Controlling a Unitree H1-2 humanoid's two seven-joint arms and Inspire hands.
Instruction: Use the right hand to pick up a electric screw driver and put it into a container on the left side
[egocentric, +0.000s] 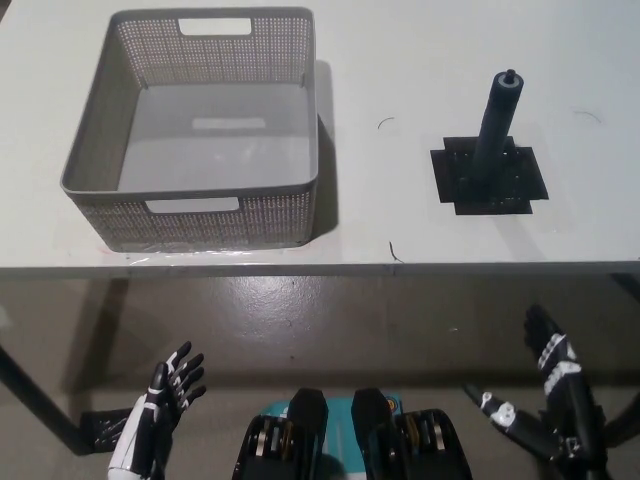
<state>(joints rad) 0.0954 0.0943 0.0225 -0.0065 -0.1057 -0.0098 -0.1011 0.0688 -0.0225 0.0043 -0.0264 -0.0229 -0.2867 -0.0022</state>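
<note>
White table (400, 40) fills the upper half of the head view, its near edge running across the middle, with grey floor below. On it the screwdriver (495, 125) stands upright at about 2 o'clock from the picture's centre, its base on a black pad (520, 185) and its tip pointing up. Well apart from it, at 10 o'clock, sits the grey basket (100, 170), which looks empty.

Both hands hang below the table edge, neither holding anything. The right hand (550, 355) is at 4 o'clock with fingers spread and released; the left hand (175, 385) rests at 7 o'clock, also spread.

The step in hand appears to be the reach, already under way. To do it well, the right hand should probably rise clear of the table edge first, then come at the screwdriver from the side, wrapping the dark shaft around its middle. A standing tool tips easily, so closing evenly from both sides seems wise. A straight lift off the pad should precede any swing toward 10 o'clock, clearing the basket's wall.
</note>
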